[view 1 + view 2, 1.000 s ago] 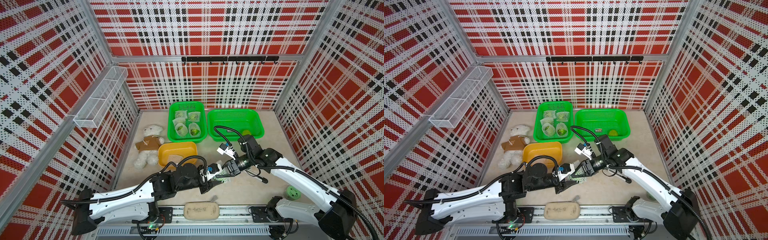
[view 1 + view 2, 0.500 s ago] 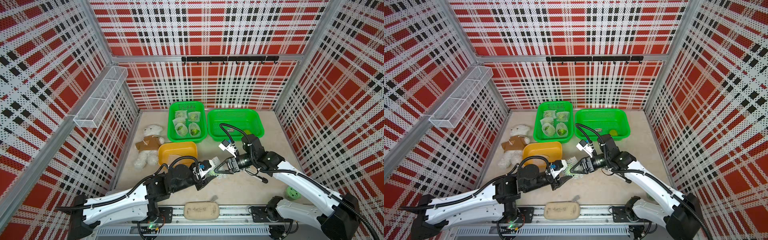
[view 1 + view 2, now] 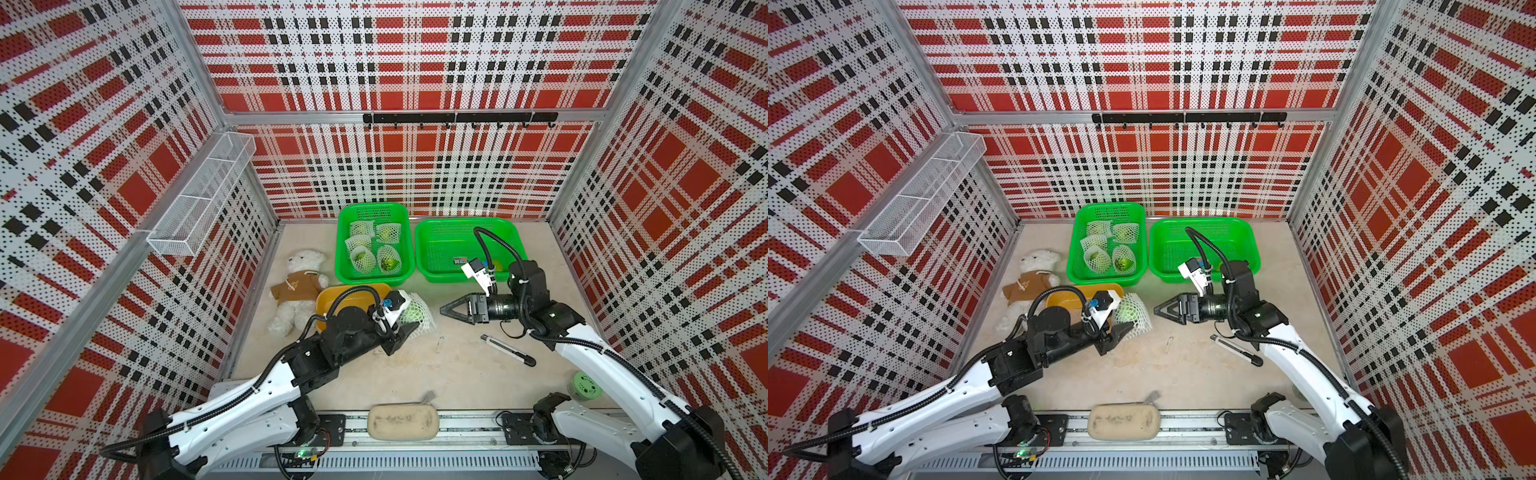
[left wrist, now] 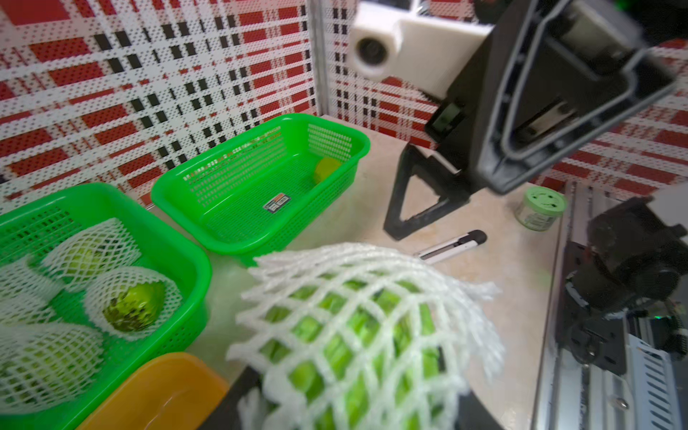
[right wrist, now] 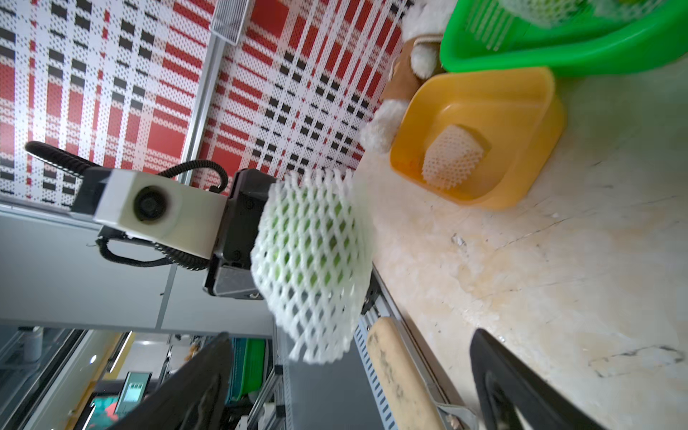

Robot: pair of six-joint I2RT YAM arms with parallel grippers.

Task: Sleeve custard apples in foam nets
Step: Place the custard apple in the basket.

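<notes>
Custard apple [image 3: 412, 312]: where is it? (RK)

Inside a foam net [image 3: 426, 322], held off the table near the centre, just right of the yellow tub [image 3: 328, 296]. The left gripper [image 3: 406, 321] pinches the netted custard apple. The net's loose end flares toward the right. (JL)

Right gripper [image 3: 445, 309]? (RK)

Fingers spread wide and holding nothing. The tips face the net with a gap between them, not touching. (JL)

Surroundings? (RK)

Far centre: the left green basket [image 3: 341, 253] holds five sleeved fruits [image 3: 362, 258], and the right green basket [image 3: 420, 253] stands just beside it. A plush bear [image 3: 297, 286] lies left of the tub. A utility knife [image 3: 508, 350] lies on the table by the right arm. A pale green round container [image 3: 585, 384] stands near right, and a beige pouch [image 3: 403, 422] sits on the near rail. (JL)

Obstructions, view differences? (RK)

In both top views the right arm's wrist camera and cable cover part of the right basket. The left wrist view shows one bare fruit [image 4: 327, 168] inside that basket. The right wrist view shows a spare net [image 5: 452, 156] lying in the tub, which I cannot make out in the top views because the left arm crosses the tub there. The right wrist view also shows both right fingers far apart. From above they overlap into one wedge. (JL)
</notes>
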